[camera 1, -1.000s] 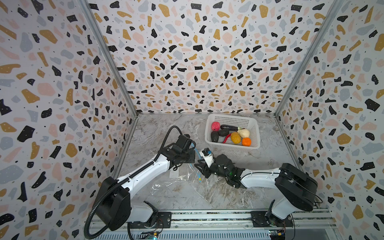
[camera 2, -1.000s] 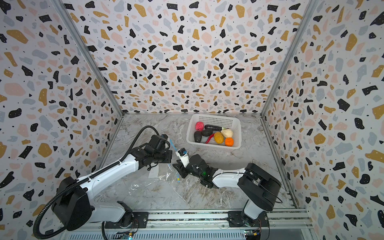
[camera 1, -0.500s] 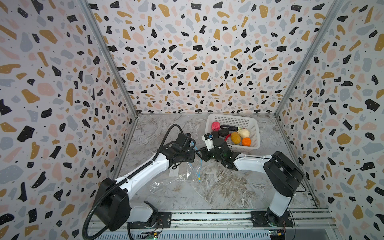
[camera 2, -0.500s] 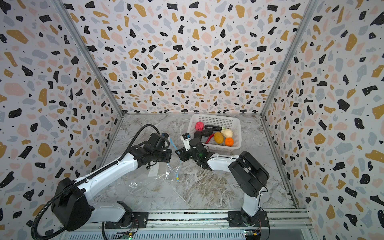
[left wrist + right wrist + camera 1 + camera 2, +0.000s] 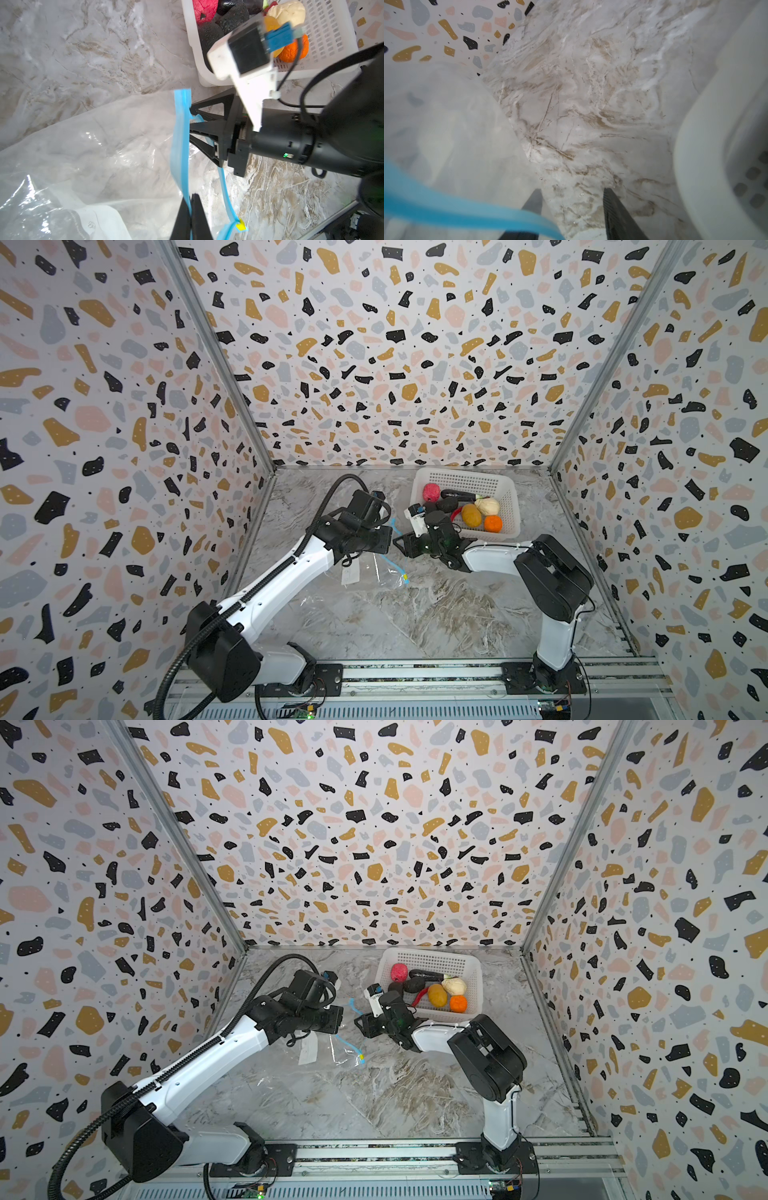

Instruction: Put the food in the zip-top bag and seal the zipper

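Clear crinkly zip-top bag, light-blue zipper pinched by left pincer; right pincer jaws apart.

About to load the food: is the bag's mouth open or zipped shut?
Open: the bag has its two blue zipper strips apart, one pinched in the left gripper.

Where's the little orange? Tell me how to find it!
Find the white basket at the back of the marble table. The orange sits in its near right corner, beside a yellow-brown potato. It is the only bright orange ball there.
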